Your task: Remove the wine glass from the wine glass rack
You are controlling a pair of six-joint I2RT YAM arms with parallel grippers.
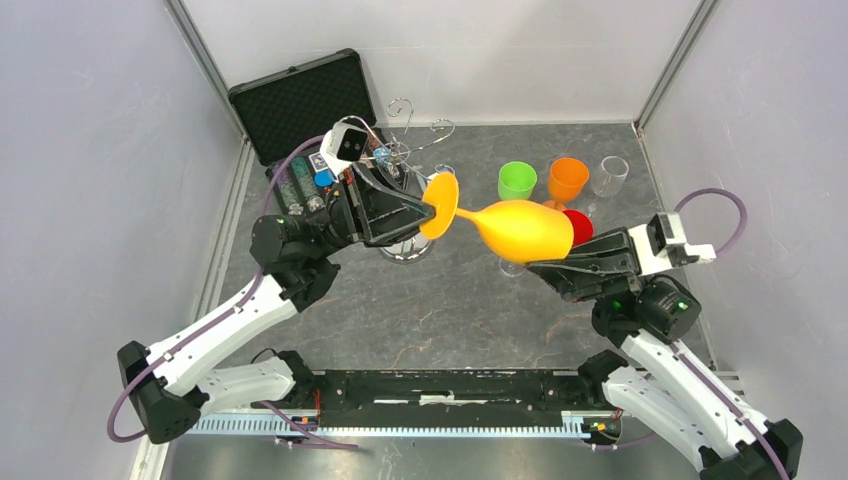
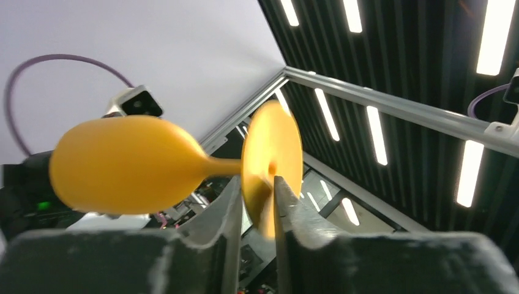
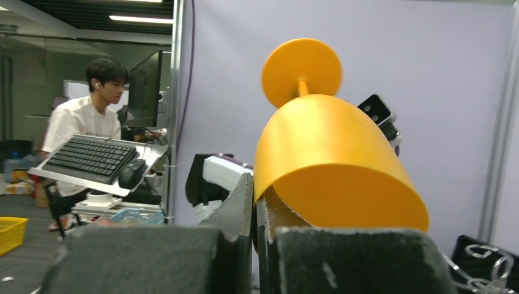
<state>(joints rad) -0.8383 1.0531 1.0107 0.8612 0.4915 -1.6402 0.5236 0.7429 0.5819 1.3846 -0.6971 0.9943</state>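
Sideways wine glass (image 1: 520, 228), rim in right gripper (image 3: 254, 193), foot at left gripper (image 2: 257, 187).

I see the orange plastic wine glass (image 1: 520, 228) sideways, foot at my left end effector (image 1: 425, 215), bowl at my right end effector (image 1: 545, 262).

A grey, marble-patterned table (image 1: 440, 310), enclosed by pale walls, was recorded from above. An open black case (image 1: 300, 105) was set at the far left corner, with rows of coloured chips held in its lower half. The wine glass rack (image 1: 410, 250) was stood just beside the case on its round mirrored base. A green cup (image 1: 517, 181), an orange cup (image 1: 568, 180) and a clear glass (image 1: 609, 176) were lined up at the far right, with a red cup (image 1: 577, 226) placed just in front of them.
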